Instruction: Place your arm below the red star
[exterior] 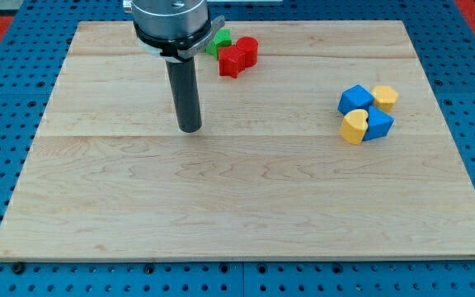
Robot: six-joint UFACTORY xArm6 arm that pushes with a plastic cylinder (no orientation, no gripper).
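The red star-shaped block [232, 60] sits near the view's top edge of the pale wooden bench [246, 206], a little left of centre. It touches a second red block [248, 49], rounded in outline, on its upper right, and a green block [218, 40], partly hidden behind the arm's grey mount [170, 21], lies just to its upper left.

My tip [190, 129] rests on the bench, lower in the view than the star and off to the view's left of it. So the star lies up and to the right of my tip. The tool is a plain dark rod [185, 92] with nothing to open or close, and it holds nothing and touches no block.

The move turns on that sideways offset: I judge the tip needs to travel toward the view's right until it stands directly under the star, with little change up or down the view. The stretch of bench between looks free of blocks, so nothing should be pushed on the way.

Well apart, toward the view's right, sits a tight cluster: a blue cube-like block [355, 99], a yellow block [385, 97] at its right, a yellow heart-shaped block [354, 126] and another blue block [378, 124]. They are far from the path.
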